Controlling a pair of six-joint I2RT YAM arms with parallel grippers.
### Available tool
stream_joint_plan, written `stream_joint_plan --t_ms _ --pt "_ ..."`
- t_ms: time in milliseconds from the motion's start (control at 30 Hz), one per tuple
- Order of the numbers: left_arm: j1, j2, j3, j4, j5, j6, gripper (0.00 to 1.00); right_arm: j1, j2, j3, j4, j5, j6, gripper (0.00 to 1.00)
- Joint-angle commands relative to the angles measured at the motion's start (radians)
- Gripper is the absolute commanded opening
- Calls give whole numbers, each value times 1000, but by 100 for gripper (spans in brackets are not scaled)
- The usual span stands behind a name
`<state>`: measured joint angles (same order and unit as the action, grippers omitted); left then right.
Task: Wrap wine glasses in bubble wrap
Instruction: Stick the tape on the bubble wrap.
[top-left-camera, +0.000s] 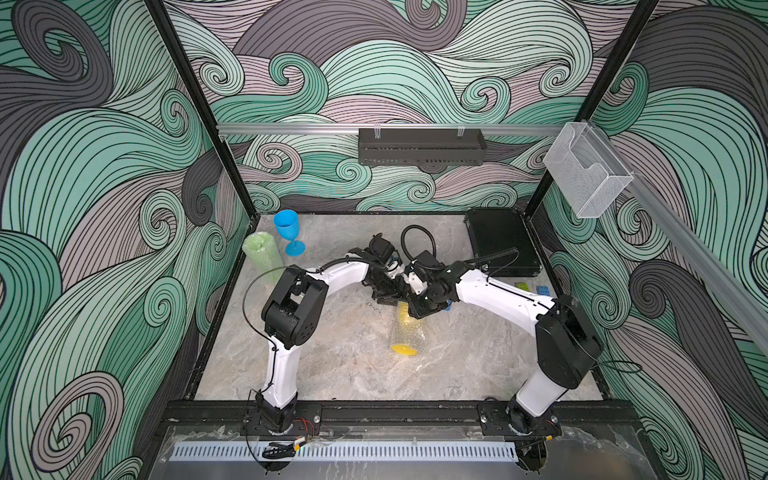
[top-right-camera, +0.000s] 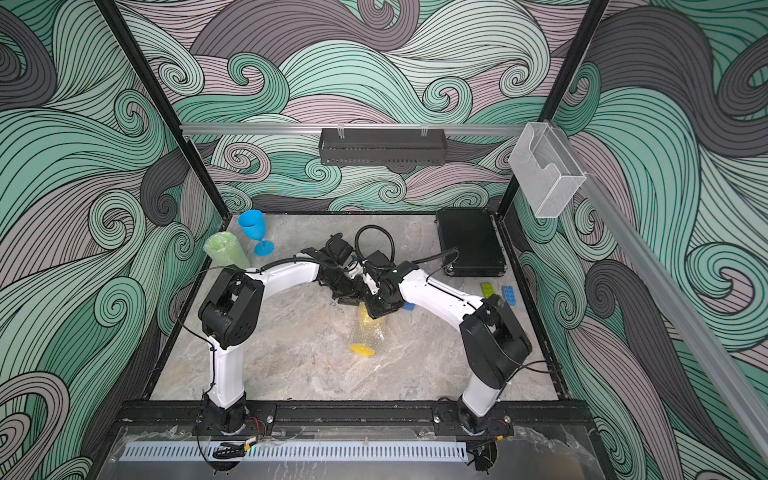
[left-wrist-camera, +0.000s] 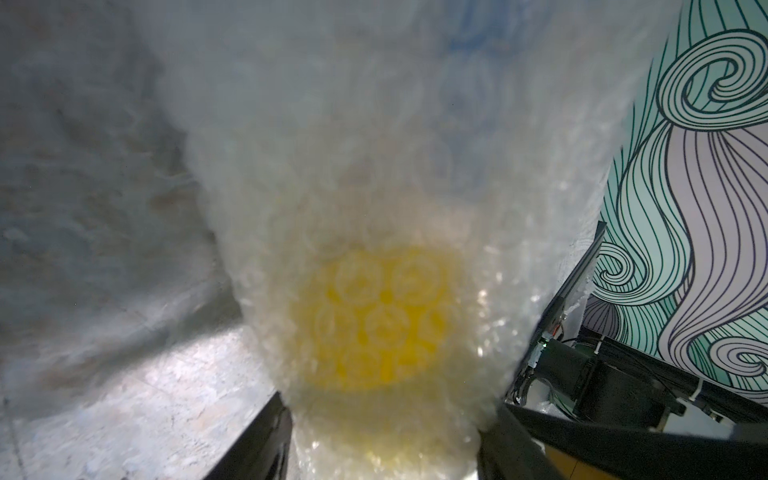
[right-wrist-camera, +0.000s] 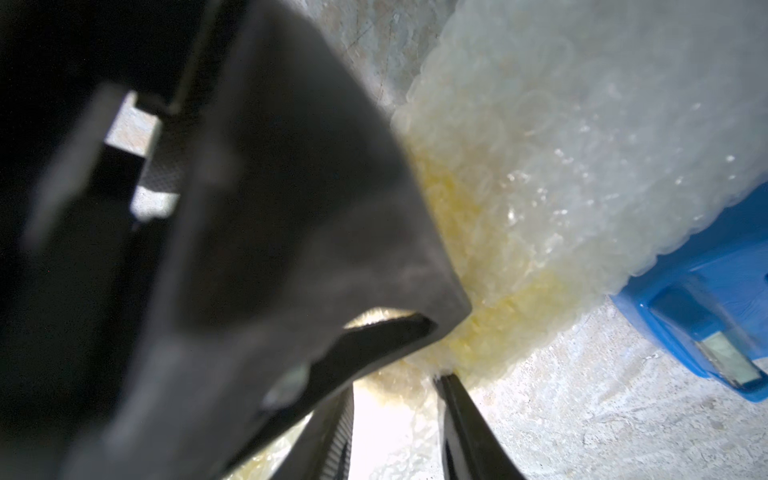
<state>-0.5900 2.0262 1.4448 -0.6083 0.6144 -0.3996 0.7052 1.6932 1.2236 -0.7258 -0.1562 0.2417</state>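
A yellow wine glass (top-left-camera: 404, 349) lies on its side mid-table, rolled in clear bubble wrap (top-left-camera: 409, 330), its foot sticking out toward the front. In the left wrist view it shows yellow through the bubble wrap (left-wrist-camera: 374, 324). My left gripper (left-wrist-camera: 386, 415) is shut on the wrapped bowl end, a finger pressed on each side. My right gripper (right-wrist-camera: 397, 386) stands open at the roll's edge, with a bright gap between its fingers. Both grippers meet over the roll's far end in both top views. The blue wine glass (top-left-camera: 288, 230) stands bare at the back left. A green one, wrapped (top-left-camera: 262, 253), stands beside it.
A blue tape dispenser (right-wrist-camera: 702, 299) lies right beside the roll, under the right arm. A black case (top-left-camera: 500, 241) sits at the back right, with small coloured pieces (top-left-camera: 536, 289) near it. A dark blurred part of the left arm (right-wrist-camera: 208, 249) fills much of the right wrist view.
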Motion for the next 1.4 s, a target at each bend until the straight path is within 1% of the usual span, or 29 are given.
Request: stream_joint_plan --t_ms 0,467,600,733,833,867,900,967,1033,1067,1100,1133,1367 --pt "-19 65 -23 -103 -107 20 64 22 -25 1 -9 -5 -33 42" --pt "-19 66 -23 -106 -110 21 64 22 -45 17 -38 31 -44 49" --pt "-19 66 -23 -105 -110 21 64 19 -80 17 -63 32 -51 52" --pt "-19 65 -21 -105 -110 20 64 9 -145 1 -88 -2 -53 55" --pt "-19 66 -21 -105 -110 21 64 -7 -206 -22 -98 -53 -48 55" --pt "-19 66 -21 -106 -110 20 64 -15 -225 -32 -96 -68 -44 54" --pt "-19 66 -21 -106 -110 20 64 -23 -235 -37 -96 -77 -41 50" --pt "-19 67 -21 -105 -110 20 64 -44 -230 -45 -92 -102 -36 34" --pt "-19 68 -19 -108 -110 20 64 -60 -203 -42 -81 -129 -29 12" --pt "-19 68 -20 -108 -110 20 64 -70 -188 -42 -62 -150 -23 5" --pt "-19 68 -20 -108 -110 20 64 -76 -173 -44 -45 -161 -15 1" --pt "-19 67 -21 -108 -110 19 64 -83 -158 -45 -27 -167 -8 0" --pt "-19 66 -24 -104 -110 18 64 -97 -58 -16 21 -192 -2 0"
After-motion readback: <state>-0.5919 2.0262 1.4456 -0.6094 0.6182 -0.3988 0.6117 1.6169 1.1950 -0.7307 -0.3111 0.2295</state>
